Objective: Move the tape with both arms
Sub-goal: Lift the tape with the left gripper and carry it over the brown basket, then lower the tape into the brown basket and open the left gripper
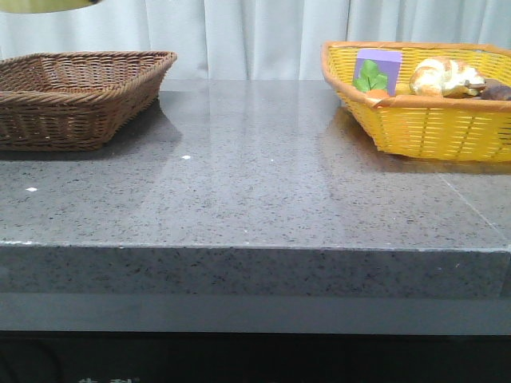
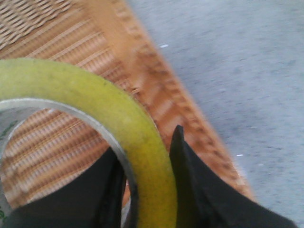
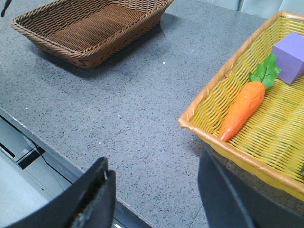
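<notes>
The yellow tape roll [image 2: 95, 90] fills the left wrist view, with its white core along the inner edge. My left gripper [image 2: 145, 142] is shut on the roll's wall, one black finger inside the ring and one outside. It holds the roll above the brown wicker basket [image 2: 156, 95], over its rim. In the front view only a yellow sliver of the tape [image 1: 40, 4] shows at the top left, above that basket [image 1: 88, 56]; neither arm shows there. My right gripper [image 3: 153, 159] is open and empty over the table's front edge, beside the yellow basket [image 3: 228, 142].
The yellow basket [image 1: 415, 128] at the right holds a purple box with a green leaf [image 1: 377, 68], a toy carrot [image 3: 244, 107] and bread [image 1: 443, 76]. The grey speckled table [image 1: 255, 191] lies between the two baskets.
</notes>
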Robot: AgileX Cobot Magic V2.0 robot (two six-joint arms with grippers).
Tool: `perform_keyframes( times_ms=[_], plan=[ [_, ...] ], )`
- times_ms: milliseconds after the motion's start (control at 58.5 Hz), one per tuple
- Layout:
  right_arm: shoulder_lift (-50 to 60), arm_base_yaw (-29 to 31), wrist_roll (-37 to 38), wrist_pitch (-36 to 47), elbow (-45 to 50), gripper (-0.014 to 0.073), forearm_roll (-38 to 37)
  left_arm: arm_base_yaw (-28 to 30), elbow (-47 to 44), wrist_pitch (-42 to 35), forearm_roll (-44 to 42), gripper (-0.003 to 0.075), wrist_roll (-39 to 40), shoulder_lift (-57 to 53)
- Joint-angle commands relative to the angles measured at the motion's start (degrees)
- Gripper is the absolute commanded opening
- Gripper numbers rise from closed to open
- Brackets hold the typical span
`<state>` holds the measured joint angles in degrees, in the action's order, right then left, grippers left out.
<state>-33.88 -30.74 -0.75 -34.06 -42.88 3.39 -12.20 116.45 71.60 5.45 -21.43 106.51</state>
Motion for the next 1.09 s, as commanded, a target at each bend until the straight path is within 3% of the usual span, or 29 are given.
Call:
perform_keyframes(
  times_ms=[0,342,445,582,684,958,1078],
  plan=[
    [0.0,0.2,-0.1,4.0,-1.4,0.042,0.3,1.5,1.5,-3.2,1.1,0.0131,0.4,-1.9],
    [0.0,0.2,-0.1,4.0,-1.4,0.042,0.3,2.3,1.1,-5.6,0.6,0.0153,0.9,4.8],
    [0.0,0.2,-0.1,4.0,-1.4,0.042,0.3,2.3,1.1,-7.1,-0.1,0.023,2.1,6.6],
    [0.0,0.2,-0.1,4.0,-1.4,0.042,0.3,2.3,1.0,-7.3,-0.1,0.0408,2.1,7.6],
    [0.0,0.2,-0.1,4.0,-1.4,0.042,0.3,2.3,1.0,-7.0,-0.1,0.0484,2.2,7.7],
    [0.0,0.2,-0.1,4.0,-1.4,0.042,0.3,2.3,5.7,-1.8,0.4,0.048,3.8,7.4],
    [0.0,0.2,-0.1,4.0,-1.4,0.042,0.3,2.3,8.4,0.3,0.8,0.048,7.8,6.1]
  ],
)
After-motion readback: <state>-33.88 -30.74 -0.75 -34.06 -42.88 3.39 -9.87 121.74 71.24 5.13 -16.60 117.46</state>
